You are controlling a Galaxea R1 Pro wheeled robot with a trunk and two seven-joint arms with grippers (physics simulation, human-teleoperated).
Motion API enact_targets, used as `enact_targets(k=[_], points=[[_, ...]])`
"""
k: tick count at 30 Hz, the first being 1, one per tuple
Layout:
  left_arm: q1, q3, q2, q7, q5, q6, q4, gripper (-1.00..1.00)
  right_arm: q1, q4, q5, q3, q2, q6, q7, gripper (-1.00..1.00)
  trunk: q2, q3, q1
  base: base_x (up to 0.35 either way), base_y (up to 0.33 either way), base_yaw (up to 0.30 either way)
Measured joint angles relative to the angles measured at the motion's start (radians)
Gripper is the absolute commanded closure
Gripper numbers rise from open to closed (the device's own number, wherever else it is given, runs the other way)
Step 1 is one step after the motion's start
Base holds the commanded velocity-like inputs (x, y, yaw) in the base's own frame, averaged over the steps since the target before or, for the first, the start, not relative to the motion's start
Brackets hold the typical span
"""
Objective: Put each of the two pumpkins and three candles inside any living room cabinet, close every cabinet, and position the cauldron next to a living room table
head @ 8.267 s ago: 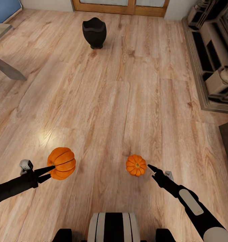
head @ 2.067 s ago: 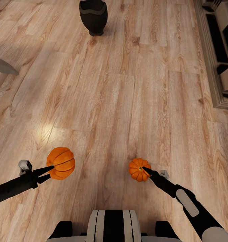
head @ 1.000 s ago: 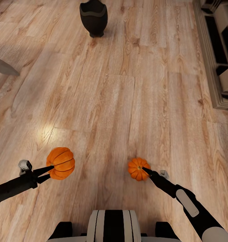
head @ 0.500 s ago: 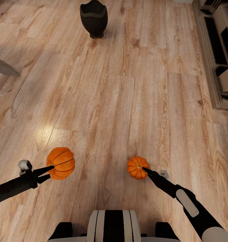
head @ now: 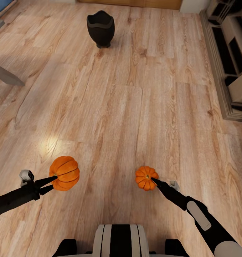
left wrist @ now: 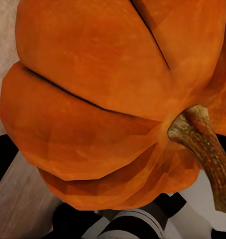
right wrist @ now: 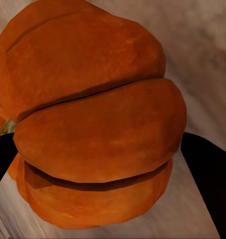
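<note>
Two ribbed orange pumpkins were clamped above pale wood flooring: the larger pumpkin point(head: 65, 173) in the left gripper point(head: 53, 181), the smaller pumpkin point(head: 145, 177) in the right gripper point(head: 155, 181).

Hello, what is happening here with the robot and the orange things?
The robot holds one pumpkin in each gripper above the wooden floor. The left gripper grips the larger pumpkin, and the right gripper grips the smaller pumpkin. The black cauldron stands on the floor ahead, apart from both. Neither pumpkin is in a cabinet yet.
</note>
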Motion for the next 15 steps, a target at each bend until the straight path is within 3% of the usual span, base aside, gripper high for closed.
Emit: enact_targets(k=[12,15], points=[[0.0,0.0,0.0,0.0,0.0,0.0,0.0,1.0,0.0,0.0,0.0,0.0,0.0,0.0,0.001,1.0,0.003,0.046,-0.005,0.0,0.0,0.0],[0.0,0.0,0.0,0.0,-0.003,-0.001,0.0,1.0,0.0,0.0,0.002,0.0,0.0,-0.001,0.001,1.0,0.003,0.047,-0.005,0.0,0.0,0.0]])
